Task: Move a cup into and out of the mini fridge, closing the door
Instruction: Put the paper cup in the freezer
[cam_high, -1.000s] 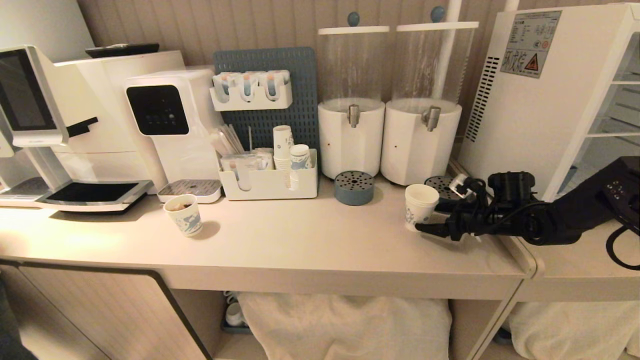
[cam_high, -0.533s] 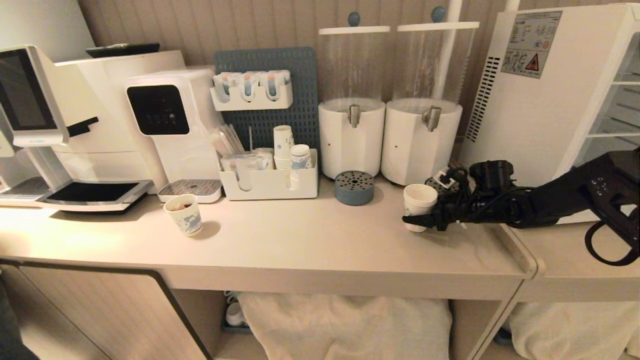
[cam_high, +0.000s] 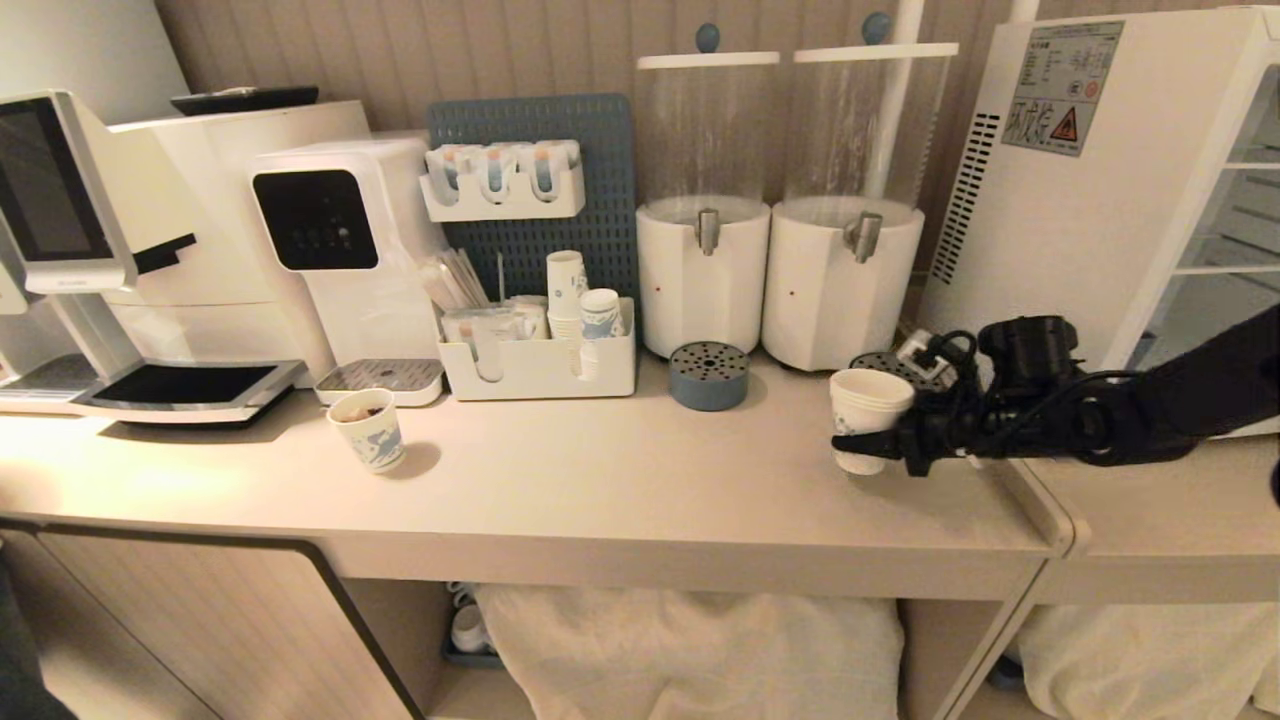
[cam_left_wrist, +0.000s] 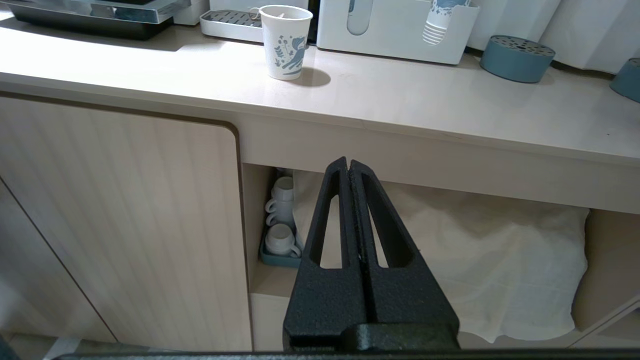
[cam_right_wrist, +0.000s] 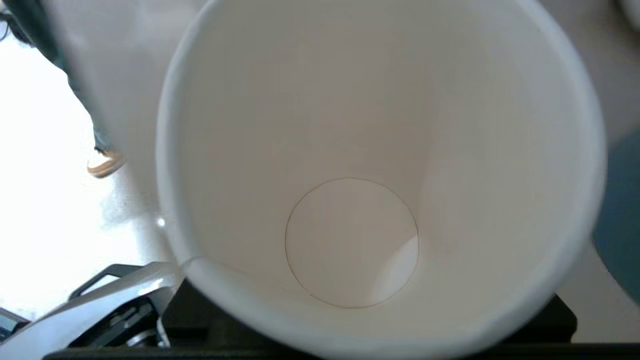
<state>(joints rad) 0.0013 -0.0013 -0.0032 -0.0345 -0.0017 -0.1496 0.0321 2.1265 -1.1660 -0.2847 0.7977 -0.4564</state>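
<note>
Task status: early stage. The cup (cam_high: 868, 420) is not yet in the fridge (cam_high: 1080, 190); insertion, removal and door closing remain. The cup sits near the counter's (cam_high: 600, 490) right end, in front of the right dispenser's drip tray, upright, just beside the fridge. The right gripper (cam_high: 858, 447) has its fingers around the cup's lower body, apparently gripping it; the wrist camera looks straight into the cup. The left gripper (cam_left_wrist: 347, 167) is fully closed, empty, parked below the counter's front edge.
</note>
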